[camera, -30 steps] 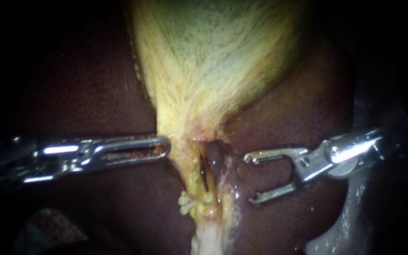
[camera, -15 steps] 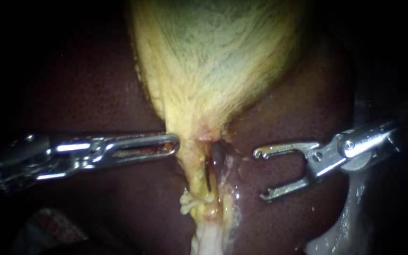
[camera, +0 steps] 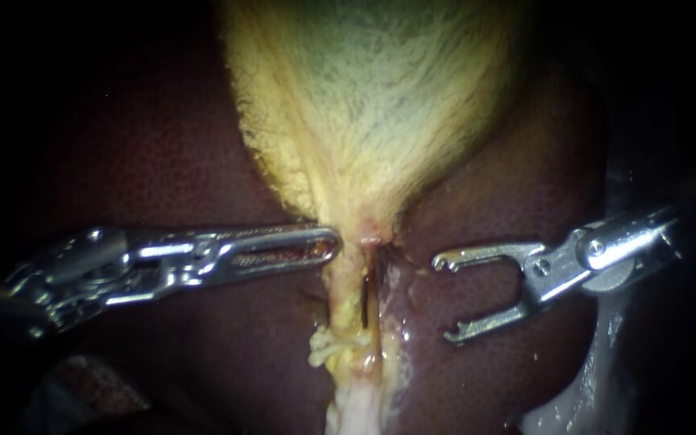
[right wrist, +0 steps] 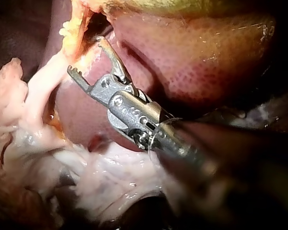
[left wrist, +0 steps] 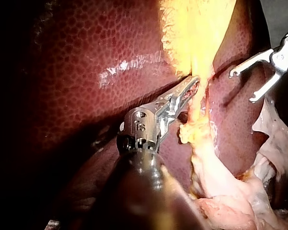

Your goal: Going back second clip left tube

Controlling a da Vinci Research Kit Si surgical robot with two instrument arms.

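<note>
1. the left tube (camera: 341, 300) is the yellow strand just toward 6 o'clock from the middle of the endoscope view, running down from the gallbladder's neck. a thin dark line (camera: 362, 302) sits along its 3 o'clock edge. can't tell if that's a clip or only the gap to the paler tube next door.
2. a crumb of yellow fat (camera: 328, 348) hangs off the strand's 6 o'clock end, and pale tissue (camera: 356, 411) carries on below it.
3. the left instrument (camera: 330, 241) comes in from 9 o'clock. its jaws lie together, with the tip touching the strand right where it meets the neck. i'd call it closed on the tissue there and holding it. my read is it's keeping hold of the neck so the tubes sit spread and easy to see.
4. the right instrument (camera: 443, 300) sits at 3 o'clock of the tubes, near but clearly apart, over bare liver (camera: 163, 161). its jaws gape wide with nothing in them, mouth facing the tubes. empty and off the tissue fits the backing-out step. i'd guess it only needs a straight pull along its own shaft.
5. the gallbladder (camera: 372, 97) fills 12 o'clock, tapering to the neck, with liver all around.
6. risk as i see it: the lower open jaw catching the wet liver surface on the way out.
</note>
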